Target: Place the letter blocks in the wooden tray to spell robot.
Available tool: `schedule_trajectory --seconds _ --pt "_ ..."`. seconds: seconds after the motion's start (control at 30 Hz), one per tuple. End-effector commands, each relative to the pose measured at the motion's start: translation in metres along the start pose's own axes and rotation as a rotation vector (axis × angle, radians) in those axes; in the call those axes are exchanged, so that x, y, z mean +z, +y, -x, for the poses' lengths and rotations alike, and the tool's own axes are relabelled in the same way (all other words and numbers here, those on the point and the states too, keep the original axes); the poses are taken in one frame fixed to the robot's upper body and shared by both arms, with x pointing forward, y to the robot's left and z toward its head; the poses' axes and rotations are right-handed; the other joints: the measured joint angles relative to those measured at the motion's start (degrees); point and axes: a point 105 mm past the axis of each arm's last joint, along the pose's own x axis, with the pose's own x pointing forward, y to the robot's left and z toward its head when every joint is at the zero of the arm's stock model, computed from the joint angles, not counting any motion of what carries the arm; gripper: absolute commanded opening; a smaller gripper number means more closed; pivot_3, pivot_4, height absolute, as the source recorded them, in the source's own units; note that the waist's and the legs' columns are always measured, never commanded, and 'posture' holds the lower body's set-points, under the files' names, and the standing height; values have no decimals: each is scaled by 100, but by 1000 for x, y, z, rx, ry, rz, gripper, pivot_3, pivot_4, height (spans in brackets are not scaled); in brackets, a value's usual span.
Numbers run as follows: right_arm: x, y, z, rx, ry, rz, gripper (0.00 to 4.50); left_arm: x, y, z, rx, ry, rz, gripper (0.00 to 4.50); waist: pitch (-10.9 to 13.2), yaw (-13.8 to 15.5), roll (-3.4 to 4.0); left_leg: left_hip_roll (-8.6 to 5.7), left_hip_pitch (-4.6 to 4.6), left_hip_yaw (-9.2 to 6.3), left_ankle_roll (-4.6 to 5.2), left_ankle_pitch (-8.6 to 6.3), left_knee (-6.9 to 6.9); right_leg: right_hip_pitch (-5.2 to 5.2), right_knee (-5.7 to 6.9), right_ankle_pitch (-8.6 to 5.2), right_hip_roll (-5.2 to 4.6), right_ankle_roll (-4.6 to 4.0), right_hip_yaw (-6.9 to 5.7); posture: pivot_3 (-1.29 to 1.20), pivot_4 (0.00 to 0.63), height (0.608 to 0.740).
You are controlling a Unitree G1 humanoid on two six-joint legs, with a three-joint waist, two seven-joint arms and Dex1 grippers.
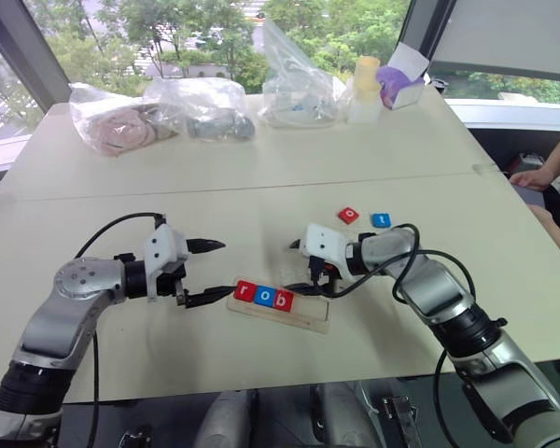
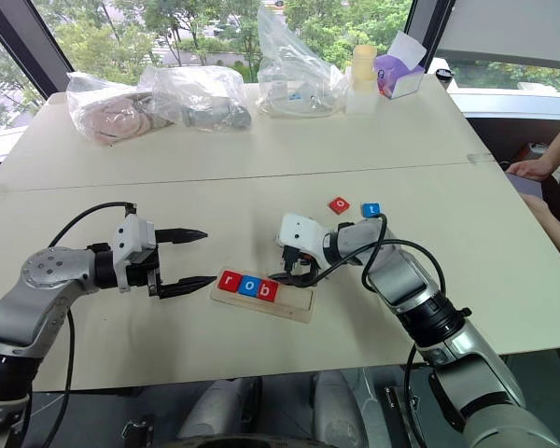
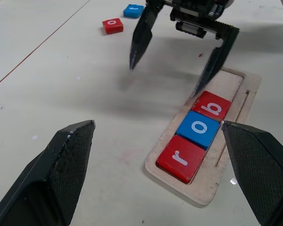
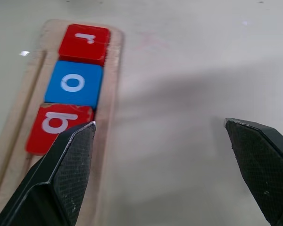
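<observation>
The wooden tray lies on the table in front of me. Three letter blocks sit in a row at its left end: red r, blue o and red b. A loose red o and blue t lie on the table beyond the tray to the right. My left gripper is open and empty, just left of the tray's r end. My right gripper is open and empty too. One of its fingers points down beside the b block; the other hangs over bare table.
Several clear plastic bags line the table's far edge, with a pale cup and a purple box at the far right. A person's hand rests beyond the table's right edge. A seam crosses the table.
</observation>
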Motion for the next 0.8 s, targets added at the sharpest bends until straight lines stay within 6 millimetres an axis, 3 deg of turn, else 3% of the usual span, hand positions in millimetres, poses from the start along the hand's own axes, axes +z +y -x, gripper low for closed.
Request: schedule_trajectory --seconds 0.03,0.23,0.53,0.8 --pt "5 -71 32 -386 8 -71 4479 8 1 -1 1 -18 -27 4500 0 6 0 0 0 0 -1 0 0 0 1 0 0 0 0 0 150 740" --pt "-27 -111 58 -678 125 -208 4479 7 2 -2 2 -23 -25 4500 -1 11 0 0 0 -1 -4 2 -11 -4 -5 0 0 -4 0 0 150 740" --pt "-51 -110 54 -634 137 -412 4479 8 5 -5 4 -26 -33 4500 0 -24 1 1 -2 3 -3 3 -8 -6 0 1 4 -3 2 0 150 740" --pt "-41 -105 41 -530 84 -480 4479 8 6 -4 13 -26 -36 4500 0 -20 2 1 -1 3 -3 3 -8 -5 0 1 5 -3 2 0 150 740"
